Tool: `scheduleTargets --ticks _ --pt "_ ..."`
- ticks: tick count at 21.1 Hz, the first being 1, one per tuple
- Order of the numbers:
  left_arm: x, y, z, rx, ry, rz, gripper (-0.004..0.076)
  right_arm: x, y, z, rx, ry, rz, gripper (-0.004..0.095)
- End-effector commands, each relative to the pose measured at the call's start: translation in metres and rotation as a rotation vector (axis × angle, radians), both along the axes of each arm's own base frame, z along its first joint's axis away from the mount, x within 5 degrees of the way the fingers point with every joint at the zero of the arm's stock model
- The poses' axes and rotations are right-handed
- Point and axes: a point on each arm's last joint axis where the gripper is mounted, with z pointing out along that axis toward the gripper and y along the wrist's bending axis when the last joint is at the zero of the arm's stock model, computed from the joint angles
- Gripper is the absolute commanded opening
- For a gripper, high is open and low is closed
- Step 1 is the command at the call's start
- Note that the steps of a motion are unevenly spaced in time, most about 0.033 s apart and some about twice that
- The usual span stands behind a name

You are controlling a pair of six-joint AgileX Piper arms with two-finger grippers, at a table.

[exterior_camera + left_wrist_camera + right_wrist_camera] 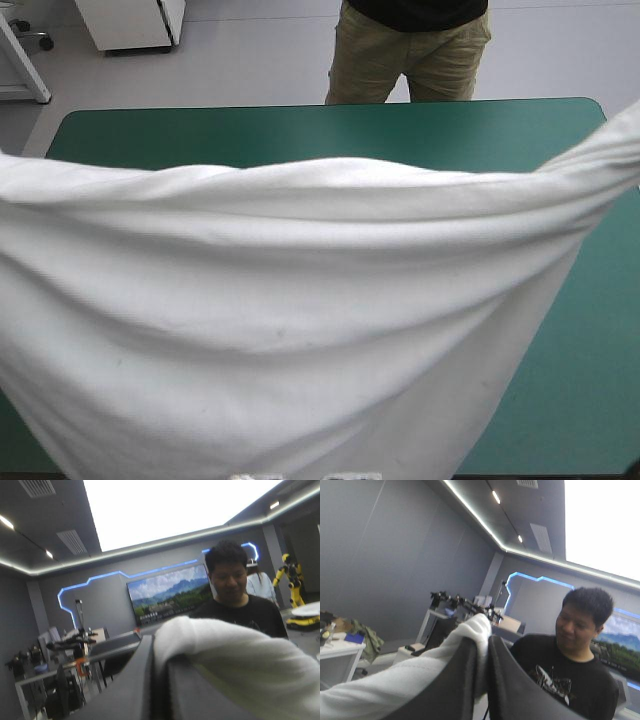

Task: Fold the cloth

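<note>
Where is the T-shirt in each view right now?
High view: the T-shirt hangs lifted, stretched across most of the teal-green table.
Left wrist view: pinched between the black fingers, draping away beside them.
Right wrist view: likewise pinched between its fingers.
Shared landmark: the stretched top edge, whose ends are likely these two pinched corners.

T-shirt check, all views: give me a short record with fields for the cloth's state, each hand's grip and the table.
T-shirt: lifted, stretched wide as a hanging sheet, top edge sagging in the middle
Left hand: raised, shut on a bunched edge of the T-shirt
Right hand: raised, shut on a bunched edge of the T-shirt
Table: teal-green cover shows beyond and to the right of the sheet; the rest is hidden
Fold: none visible yet
</note>
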Motion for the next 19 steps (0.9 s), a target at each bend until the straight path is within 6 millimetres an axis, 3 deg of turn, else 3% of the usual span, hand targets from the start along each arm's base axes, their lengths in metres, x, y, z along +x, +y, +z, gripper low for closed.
scheduleTargets --ticks 1,5,7,8,9,10,11,12,13,14,15,19 --pt "0.045 -0.012 -0.006 -0.003 0.075 -0.005 0.0007 0.037 -0.003 -0.004 0.013 0.082 -0.055 -0.0017" --pt "0.137 -0.036 -0.049 0.047 0.336 -0.006 0.0007 0.115 -0.007 -0.037 -0.001 0.314 -0.154 -0.0017" --pt "0.202 -0.052 -0.085 0.075 0.423 0.009 0.0007 0.169 -0.016 -0.066 0.035 0.384 -0.275 -0.0017" --pt "0.219 -0.056 -0.095 0.078 0.433 0.009 0.0007 0.187 -0.017 -0.076 0.042 0.408 -0.298 -0.0017" --pt "0.252 -0.065 -0.113 0.085 0.458 0.01 0.0007 0.22 -0.018 -0.099 0.039 0.477 -0.327 -0.0017" --pt "0.27 -0.07 -0.125 0.092 0.485 0.01 0.0007 0.237 -0.018 -0.111 0.035 0.526 -0.334 -0.0017" --pt "0.306 -0.08 -0.152 0.106 0.558 0.007 0.0007 0.271 -0.017 -0.135 0.028 0.619 -0.343 -0.0017" --pt "0.324 -0.084 -0.167 0.117 0.598 0.007 0.0007 0.289 -0.016 -0.149 0.019 0.661 -0.349 -0.0017" --pt "0.355 -0.093 -0.195 0.128 0.665 0.005 0.0007 0.323 -0.015 -0.171 0.003 0.727 -0.356 -0.0017" --pt "0.37 -0.097 -0.211 0.131 0.704 0.001 0.0007 0.342 -0.014 -0.184 -0.002 0.757 -0.359 -0.0017" --pt "0.393 -0.104 -0.239 0.134 0.773 -0.007 0.0007 0.374 -0.013 -0.207 -0.007 0.793 -0.363 -0.0017" --pt "0.425 -0.114 -0.29 0.136 0.902 -0.024 0.0007 0.428 -0.011 -0.258 -0.029 0.897 -0.371 -0.0017"
